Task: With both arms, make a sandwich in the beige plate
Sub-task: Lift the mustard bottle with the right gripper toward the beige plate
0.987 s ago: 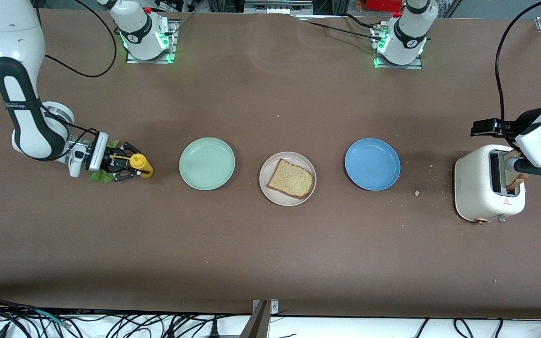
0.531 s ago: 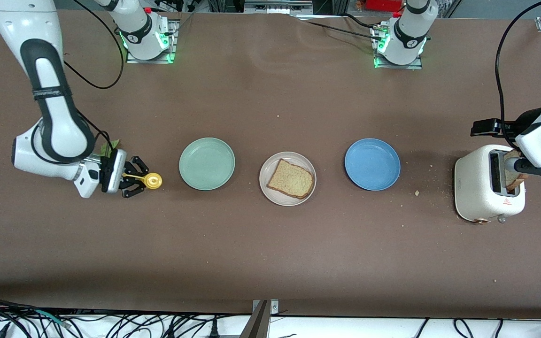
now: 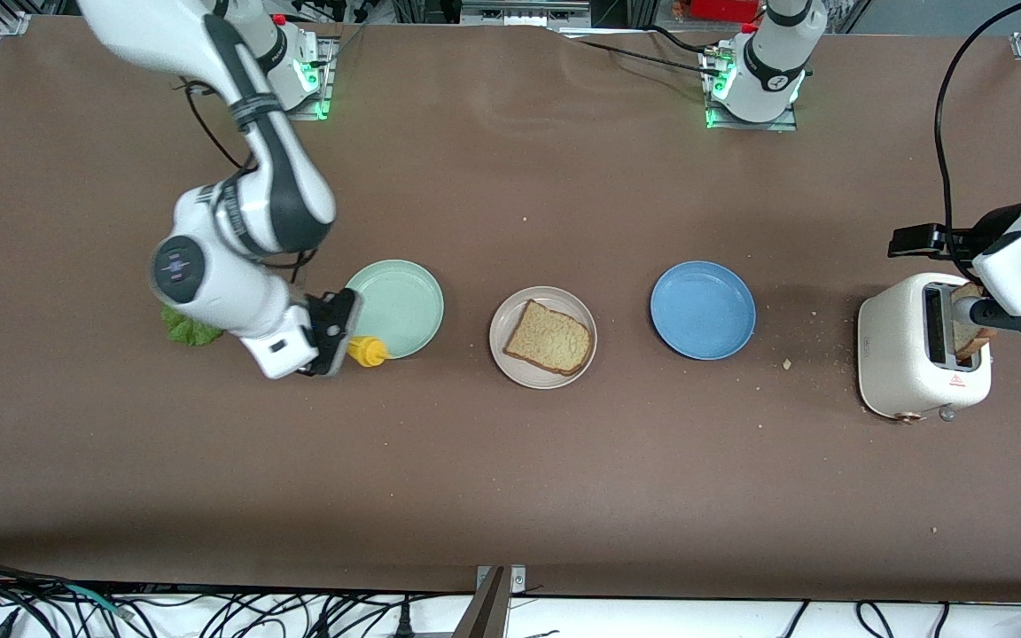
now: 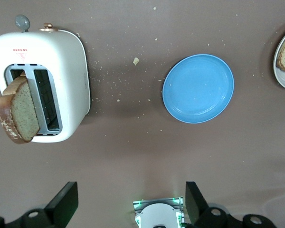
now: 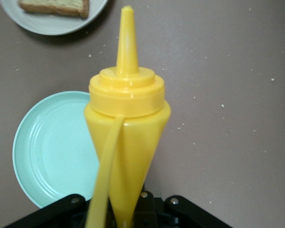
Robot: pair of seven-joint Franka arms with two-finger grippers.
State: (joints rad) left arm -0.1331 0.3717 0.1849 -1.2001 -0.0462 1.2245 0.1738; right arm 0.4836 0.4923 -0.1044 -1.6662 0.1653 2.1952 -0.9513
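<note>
Front view: the right gripper, which a second ago sat at the far left of the frame beside the lettuce leaf, has swung toward the centre and now hangs over the lower rim of the mint-green plate. Its jaws are clamped on a yellow squeeze bottle. The lettuce stays on the tabletop. The beige plate sits at mid-frame with one bread slice on it, unchanged. So the sauce looks to be heading for that slice, ahead of the leaf. At the right edge the left gripper waits over the white toaster.

Left wrist view: the left jaws stand wide and empty at the bottom. A second bread slice leans out of the toaster slot at upper left; the blue plate lies mid-frame.

Right wrist view: the bottle fills the centre, nozzle pointing toward the beige plate at the top left.
</note>
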